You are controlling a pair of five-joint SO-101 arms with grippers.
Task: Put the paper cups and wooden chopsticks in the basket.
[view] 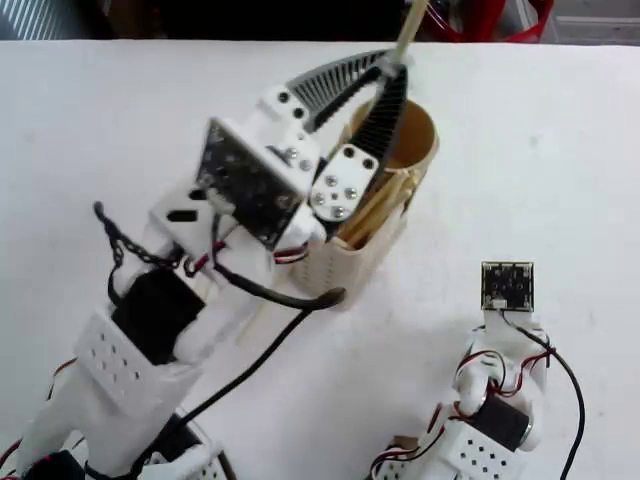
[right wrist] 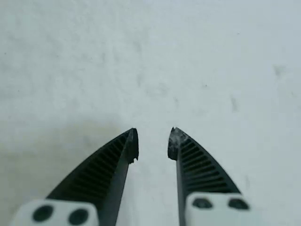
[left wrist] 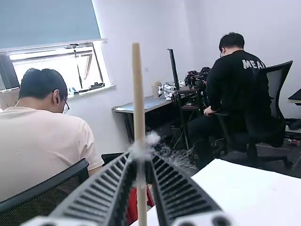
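1. Black ribbed jaws of the right gripper [right wrist: 153, 143] are hanging spread over the white table [right wrist: 150, 56], idling nearer than the beige perforated plastic basket [view: 345, 265].
2. That basket is already holding a tan paper cup [view: 415, 130] and several wooden chopsticks [view: 385, 205].
3. Over the basket's far end, the left gripper [view: 393, 68] is pinching one pale wooden chopstick [view: 410, 25], likely ready to drop it in.

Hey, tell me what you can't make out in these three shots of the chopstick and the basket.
1. High view: the left gripper covers much of the mouth of the basket, so its contents cannot be counted.
2. High view: the upper end of the held chopstick is cut off by the top edge.
3. Left wrist view: the chopstick's lower end is cut off by the bottom edge.
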